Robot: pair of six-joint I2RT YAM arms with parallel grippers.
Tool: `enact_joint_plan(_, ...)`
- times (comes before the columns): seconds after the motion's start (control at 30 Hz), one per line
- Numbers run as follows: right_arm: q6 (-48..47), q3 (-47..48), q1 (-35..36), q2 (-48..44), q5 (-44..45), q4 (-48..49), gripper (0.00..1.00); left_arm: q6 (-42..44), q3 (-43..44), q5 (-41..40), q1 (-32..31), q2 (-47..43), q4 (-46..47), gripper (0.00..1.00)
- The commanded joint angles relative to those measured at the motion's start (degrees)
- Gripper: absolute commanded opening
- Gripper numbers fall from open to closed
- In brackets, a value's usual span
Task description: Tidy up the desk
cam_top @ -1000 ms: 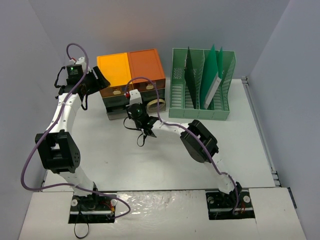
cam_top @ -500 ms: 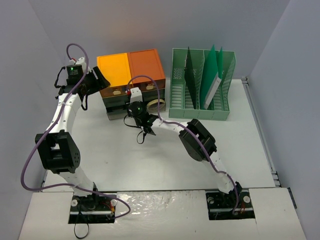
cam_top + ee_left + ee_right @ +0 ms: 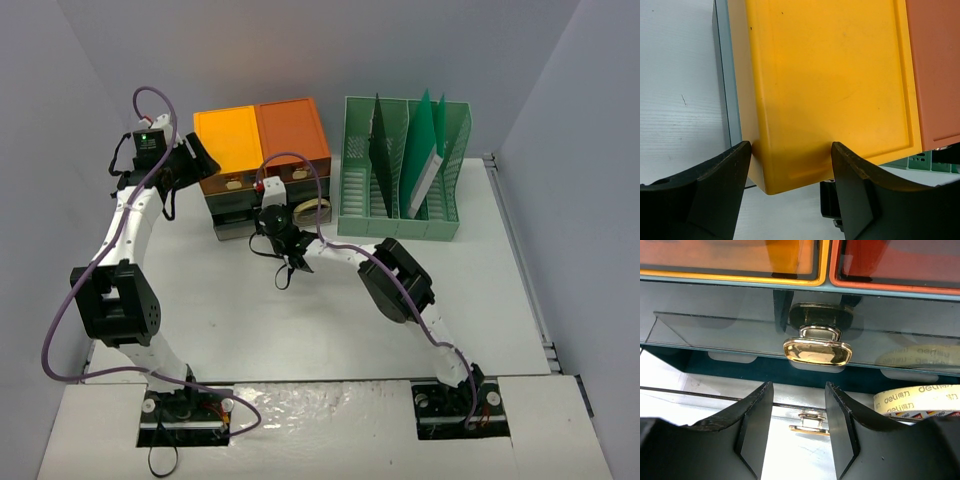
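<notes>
Open, empty right jaws are edged nearer a drawer handle [image 3: 817,351], a pull likely. Left jaws are held open.

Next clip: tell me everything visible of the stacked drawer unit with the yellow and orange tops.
The drawer unit stands upright at the back of the desk, left of the green file rack. On top sit two plastic-looking boxes, the yellow box left, the orange box right. Below are smoky see-through drawer fronts with gold handles. A tape roll lies in a lower drawer on the right. The left gripper, open, straddles the yellow box's corner; the right gripper hangs open before one handle. The left fingers touch the yellow box.
</notes>
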Motion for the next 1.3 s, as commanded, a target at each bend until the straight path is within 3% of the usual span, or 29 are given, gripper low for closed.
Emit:
enact_joint_plan(0.0, 0.14, 0.68, 0.46, -4.29, 0.89, -3.59, 0.43, 4.92, -3.91, -4.32, -1.1, 5.28, -13.74, 0.6)
enact_joint_plan(0.5, 2.41, 2.04, 0.89, -6.18, -0.93, -12.08, 0.43, 4.95, -3.45, -4.23, -0.98, 4.49, -14.35, 0.6)
enact_joint_plan(1.27, 10.92, 6.25, 0.28, -9.94, -10.7, -32.61, 0.43, 4.77, -5.38, -4.14, -1.07, 1.76, -14.79, 0.6)
